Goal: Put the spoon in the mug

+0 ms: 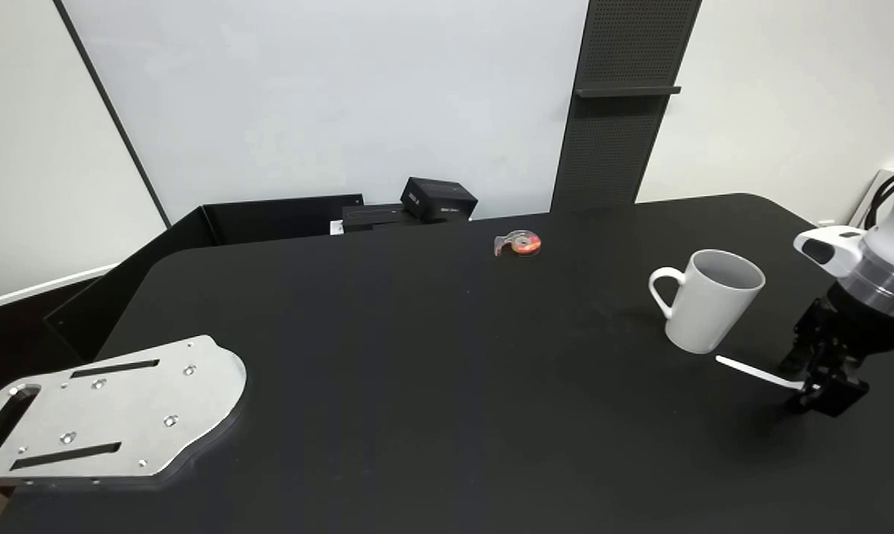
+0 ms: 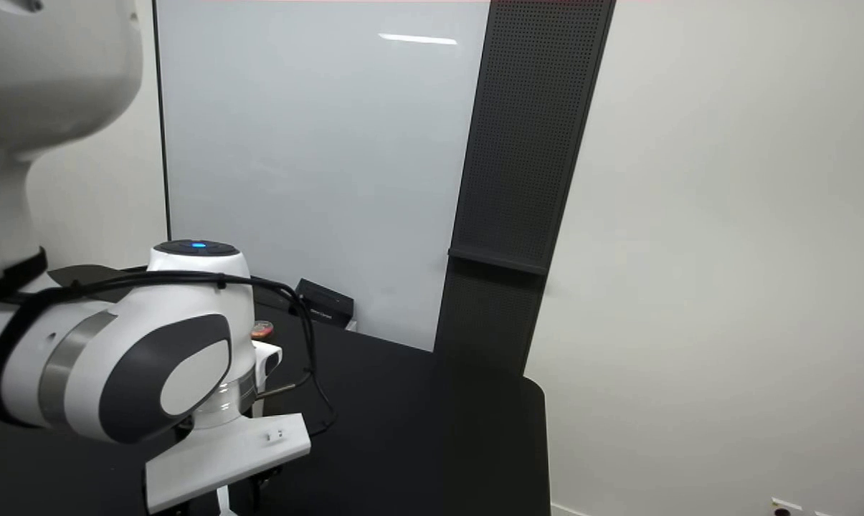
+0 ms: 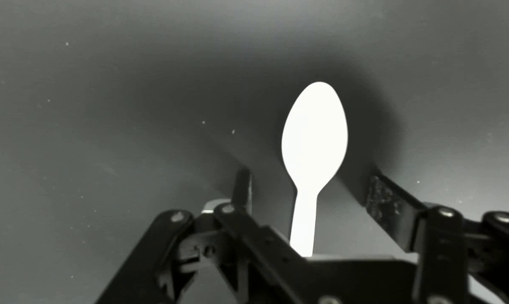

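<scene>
The white spoon (image 1: 758, 372) lies on the black table beside the mug, its handle end pointing toward the mug's base. In the wrist view the spoon's (image 3: 314, 137) bowl and upper handle show, and the lower handle is hidden by the gripper body. The white mug (image 1: 714, 300) stands upright with its loop handle facing away from the gripper. My gripper (image 1: 799, 386) is low over the spoon's bowl end. In the wrist view the gripper (image 3: 309, 188) is open, with one finger on each side of the spoon's neck and a gap on both sides.
A red-and-clear tape dispenser (image 1: 524, 243) lies near the table's back edge. A silver metal plate (image 1: 120, 415) with slots sits at the table's far side from the arm. Black boxes (image 1: 438, 199) stand behind the table. The arm (image 2: 188, 358) covers much of the table in an exterior view.
</scene>
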Robot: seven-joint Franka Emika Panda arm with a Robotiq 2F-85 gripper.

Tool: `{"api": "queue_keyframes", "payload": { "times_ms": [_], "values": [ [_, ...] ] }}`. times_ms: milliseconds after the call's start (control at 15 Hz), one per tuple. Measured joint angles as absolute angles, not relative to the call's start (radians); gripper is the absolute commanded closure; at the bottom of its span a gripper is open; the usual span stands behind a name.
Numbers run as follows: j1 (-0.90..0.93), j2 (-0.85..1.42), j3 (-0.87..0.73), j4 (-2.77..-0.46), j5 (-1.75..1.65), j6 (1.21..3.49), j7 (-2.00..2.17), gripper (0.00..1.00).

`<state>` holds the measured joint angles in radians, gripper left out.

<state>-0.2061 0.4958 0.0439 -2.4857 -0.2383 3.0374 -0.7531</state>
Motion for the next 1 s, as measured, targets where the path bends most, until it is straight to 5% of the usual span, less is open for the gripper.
{"api": "queue_keyframes", "payload": {
  "times_ms": [400,1000],
  "values": [
    [-0.218,0.495,0.044,-2.461,-0.238,3.019,-0.752,0.98],
    [-0.222,0.492,0.028,-2.413,-0.233,2.909,-0.739,0.95]
  ]
}}
